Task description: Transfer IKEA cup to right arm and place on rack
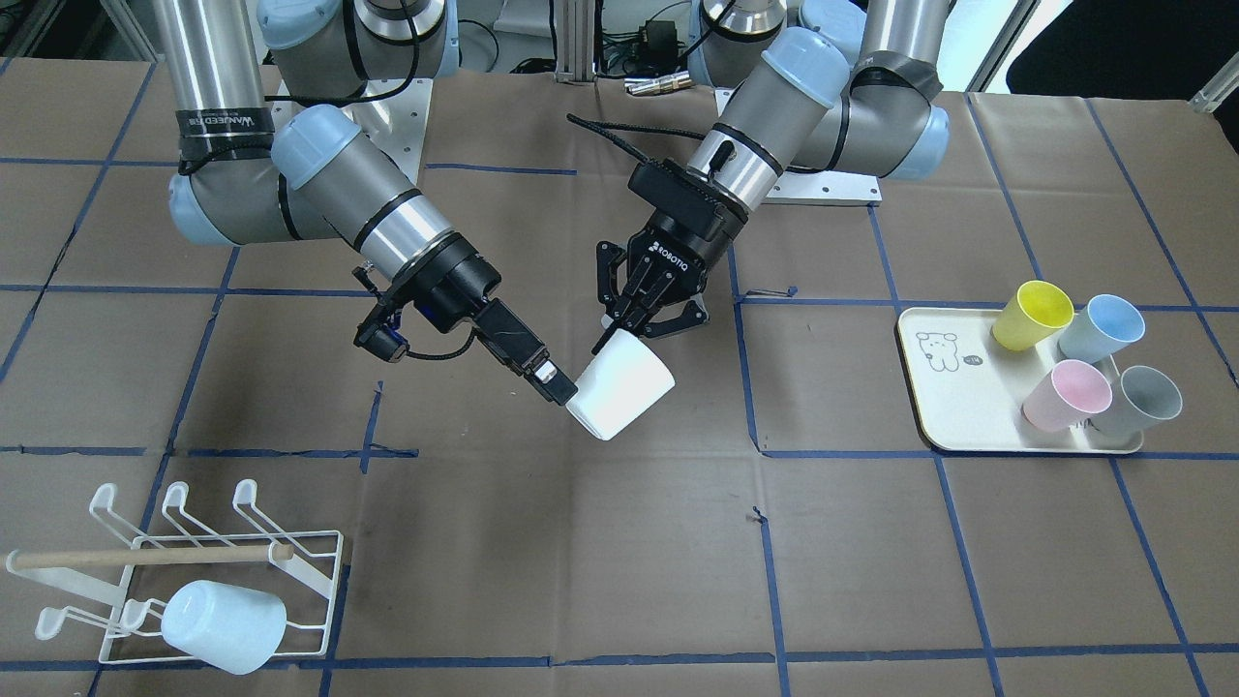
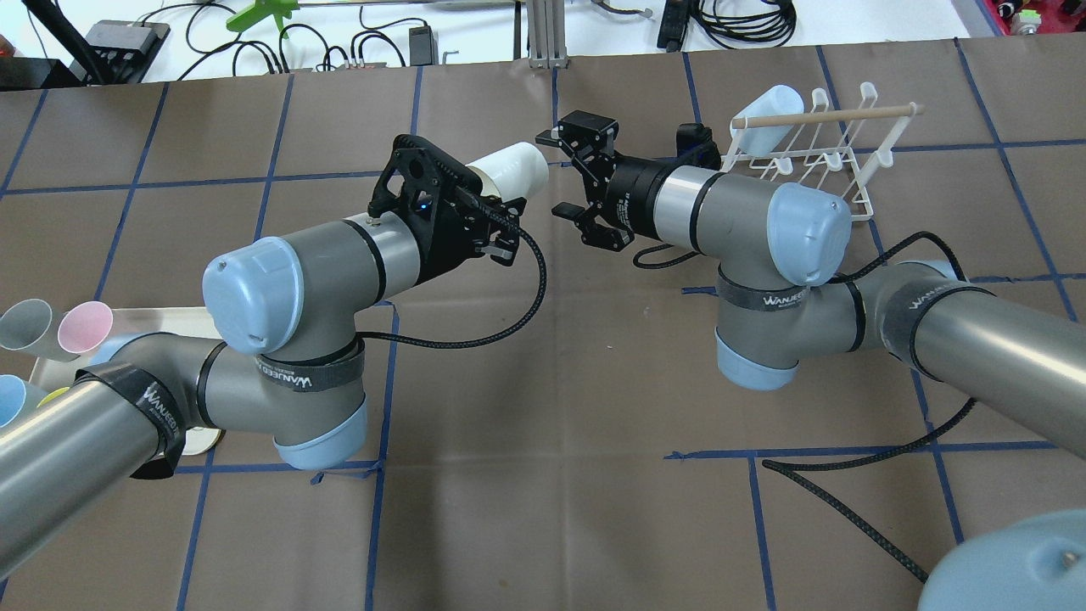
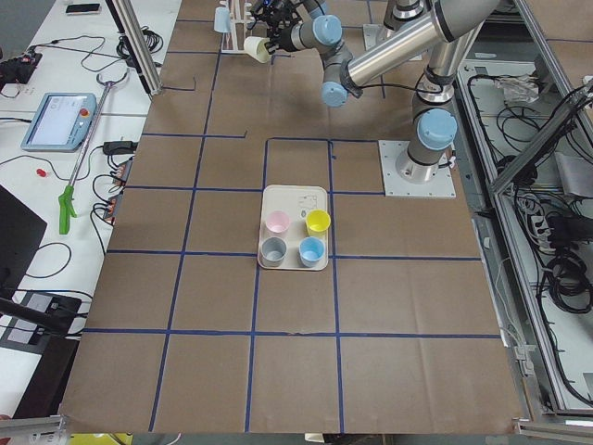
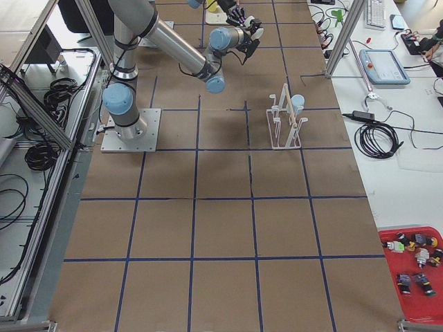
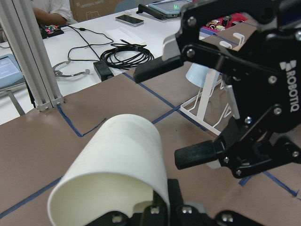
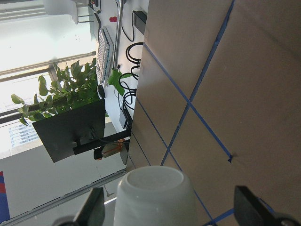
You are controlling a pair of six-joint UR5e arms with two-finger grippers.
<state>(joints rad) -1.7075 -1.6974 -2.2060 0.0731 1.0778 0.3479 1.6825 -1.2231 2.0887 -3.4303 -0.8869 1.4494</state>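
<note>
A white cup [image 1: 619, 392] hangs tilted in the air above the table's middle. My left gripper [image 1: 619, 331] is shut on its rim, which also shows in the left wrist view [image 5: 113, 174]. My right gripper [image 2: 560, 174] is open and faces the cup's closed base. In the right wrist view the base [image 6: 155, 188] sits between my spread fingers [image 6: 91, 209], and I cannot tell whether they touch it. The white wire rack [image 1: 319, 571] with a wooden dowel stands near the table's edge on my right side, and a light-blue cup [image 1: 223, 624] lies on its prongs.
A cream tray [image 1: 953, 392] with a bear drawing lies on my left side. It holds a yellow cup [image 1: 1031, 315], a blue cup [image 1: 1103, 329], a pink cup [image 1: 1065, 395] and a grey cup [image 1: 1147, 399]. Brown paper with blue tape lines covers the table.
</note>
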